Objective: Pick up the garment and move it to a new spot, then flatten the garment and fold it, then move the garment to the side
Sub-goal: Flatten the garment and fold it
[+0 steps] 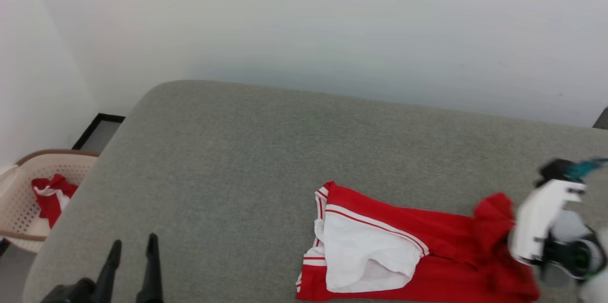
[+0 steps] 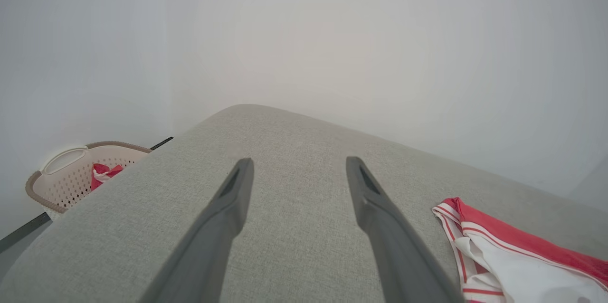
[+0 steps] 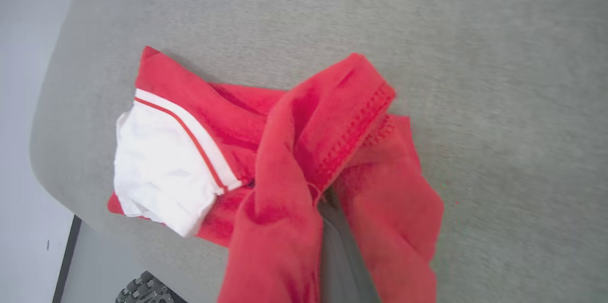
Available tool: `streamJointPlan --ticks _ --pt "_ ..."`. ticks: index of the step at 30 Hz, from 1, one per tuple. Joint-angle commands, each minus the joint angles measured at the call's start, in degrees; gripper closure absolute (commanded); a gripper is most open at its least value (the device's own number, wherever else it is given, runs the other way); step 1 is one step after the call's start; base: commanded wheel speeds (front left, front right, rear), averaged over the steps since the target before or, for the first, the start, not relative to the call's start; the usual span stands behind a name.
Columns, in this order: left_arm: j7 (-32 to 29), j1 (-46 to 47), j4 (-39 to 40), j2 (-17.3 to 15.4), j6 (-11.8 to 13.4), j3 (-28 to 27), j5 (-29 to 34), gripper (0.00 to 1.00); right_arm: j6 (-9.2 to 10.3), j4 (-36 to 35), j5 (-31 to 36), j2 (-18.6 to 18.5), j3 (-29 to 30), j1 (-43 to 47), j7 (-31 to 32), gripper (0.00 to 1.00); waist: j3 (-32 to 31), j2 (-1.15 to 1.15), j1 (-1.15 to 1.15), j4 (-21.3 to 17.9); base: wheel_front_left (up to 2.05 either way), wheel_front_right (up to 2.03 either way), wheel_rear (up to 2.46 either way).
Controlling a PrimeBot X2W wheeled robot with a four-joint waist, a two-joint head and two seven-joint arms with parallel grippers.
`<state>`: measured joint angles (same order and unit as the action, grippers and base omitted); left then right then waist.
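Right gripper clamped tight on a red fold of the shirt, which lies bunched at lower right of frame on a grey cushion. Left gripper, btm left, jaws wide apart w/ nothing between.

We can read no text, number or label; the garment, at five o'clock in the head view, shows us plain red and white cloth.
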<state>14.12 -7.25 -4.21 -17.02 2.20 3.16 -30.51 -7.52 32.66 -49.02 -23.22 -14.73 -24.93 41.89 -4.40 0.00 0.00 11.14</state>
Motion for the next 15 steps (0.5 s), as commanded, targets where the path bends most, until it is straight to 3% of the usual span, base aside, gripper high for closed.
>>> streamJointPlan --ticks 1,10,15 --pt "0.01 0.40 -0.04 0.09 -0.23 0.16 -0.03 0.00 0.06 -0.24 0.57 0.93 0.12 -0.78 -0.33 1.00 -0.10 0.00 0.00 0.63 0.00 0.00 0.00" --pt "-0.52 3.26 -1.63 1.17 -1.58 3.01 0.28 0.00 0.06 3.76 7.55 12.12 -0.41 -4.64 -3.02 1.00 0.37 0.00 0.00 5.24 0.00 0.00 0.00" --pt "-0.57 4.65 -2.90 1.65 -2.23 4.13 0.33 0.00 0.06 7.56 11.24 15.74 -0.81 -6.32 -4.88 1.00 0.75 0.00 0.00 7.85 0.00 0.00 0.00"
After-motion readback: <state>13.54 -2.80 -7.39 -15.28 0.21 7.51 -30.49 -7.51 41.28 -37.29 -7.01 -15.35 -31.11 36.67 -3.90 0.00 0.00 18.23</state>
